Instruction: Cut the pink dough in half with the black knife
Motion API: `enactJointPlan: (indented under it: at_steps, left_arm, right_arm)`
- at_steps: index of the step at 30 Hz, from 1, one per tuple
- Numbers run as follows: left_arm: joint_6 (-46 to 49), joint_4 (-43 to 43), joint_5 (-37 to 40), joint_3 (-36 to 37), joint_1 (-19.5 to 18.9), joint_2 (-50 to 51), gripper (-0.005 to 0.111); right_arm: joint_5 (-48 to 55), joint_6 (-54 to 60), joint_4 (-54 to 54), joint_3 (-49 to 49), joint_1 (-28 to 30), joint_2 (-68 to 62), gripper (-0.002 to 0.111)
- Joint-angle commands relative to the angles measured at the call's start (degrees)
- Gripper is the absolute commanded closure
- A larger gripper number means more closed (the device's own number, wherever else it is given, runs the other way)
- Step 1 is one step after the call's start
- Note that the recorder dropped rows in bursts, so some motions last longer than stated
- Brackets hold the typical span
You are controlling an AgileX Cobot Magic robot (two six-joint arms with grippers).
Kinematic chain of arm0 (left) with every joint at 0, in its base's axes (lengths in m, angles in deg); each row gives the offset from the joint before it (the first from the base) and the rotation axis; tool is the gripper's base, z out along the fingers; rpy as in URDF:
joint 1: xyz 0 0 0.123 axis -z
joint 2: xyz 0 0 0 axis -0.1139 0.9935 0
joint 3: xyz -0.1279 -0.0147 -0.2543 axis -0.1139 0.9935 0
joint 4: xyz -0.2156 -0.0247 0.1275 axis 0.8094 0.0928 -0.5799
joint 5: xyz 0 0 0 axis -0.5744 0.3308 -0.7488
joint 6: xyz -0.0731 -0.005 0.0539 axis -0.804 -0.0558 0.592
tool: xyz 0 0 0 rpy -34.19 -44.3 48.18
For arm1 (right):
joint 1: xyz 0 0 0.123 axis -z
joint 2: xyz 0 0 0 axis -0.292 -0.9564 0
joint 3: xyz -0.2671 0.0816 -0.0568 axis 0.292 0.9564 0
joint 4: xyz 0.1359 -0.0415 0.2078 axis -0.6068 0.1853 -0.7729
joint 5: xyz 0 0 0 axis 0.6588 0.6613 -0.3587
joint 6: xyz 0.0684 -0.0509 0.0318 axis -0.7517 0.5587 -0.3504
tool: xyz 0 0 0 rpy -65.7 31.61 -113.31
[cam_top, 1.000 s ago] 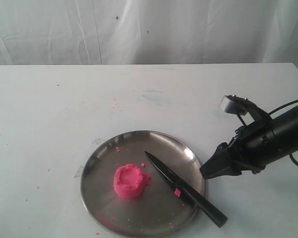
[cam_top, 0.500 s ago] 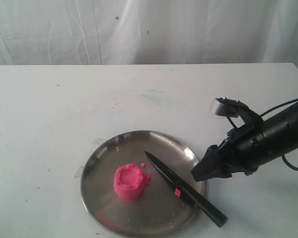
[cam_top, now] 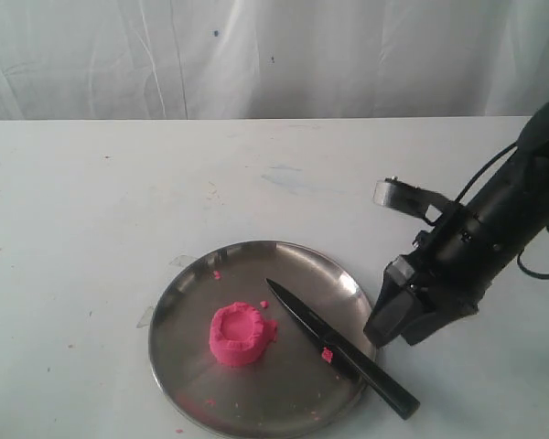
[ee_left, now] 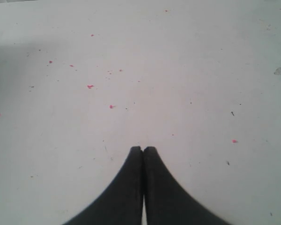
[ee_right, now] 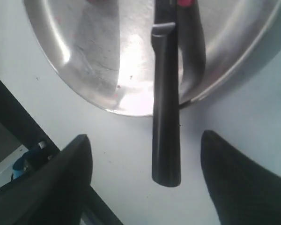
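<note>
The pink dough [cam_top: 242, 334] is one round lump with a dented top, sitting left of centre on the round steel plate [cam_top: 192, 302]. The black knife [cam_top: 343, 349] lies aslant, its blade on the plate and its handle [ee_right: 166, 140] sticking out over the plate's rim onto the table. My right gripper [cam_top: 384, 327] hangs open just above and beside the handle, tilted down; in the right wrist view its fingers stand wide either side of the handle's end, right gripper [ee_right: 145, 140]. My left gripper [ee_left: 143, 149] is shut and empty over bare table, out of the exterior view.
Tiny pink crumbs [cam_top: 327, 354] dot the plate and knife, and more crumbs [ee_left: 90, 86] speckle the white table under the left gripper. The plate's rim [ee_right: 131, 111] shows in the right wrist view. A white curtain hangs behind the table.
The right arm has tilted its gripper somewhat further down, still hovering beside the knife's handle. Dough, knife and plate have not moved.
</note>
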Motion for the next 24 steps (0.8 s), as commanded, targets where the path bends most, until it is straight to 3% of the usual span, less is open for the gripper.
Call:
enactJointPlan:
  at_steps: [1,24]
  left_arm:
    - [-0.1,0.1,-0.1,0.2,0.3,-0.2,0.107]
    - [-0.1,0.1,-0.1,0.2,0.3,-0.2,0.107]
  right_arm:
    - [0.6,-0.2,0.1,-0.3,0.0,-5.5,0.046]
    - [-2.3,10.4,-5.2,6.4,-0.1,-7.6,0.048]
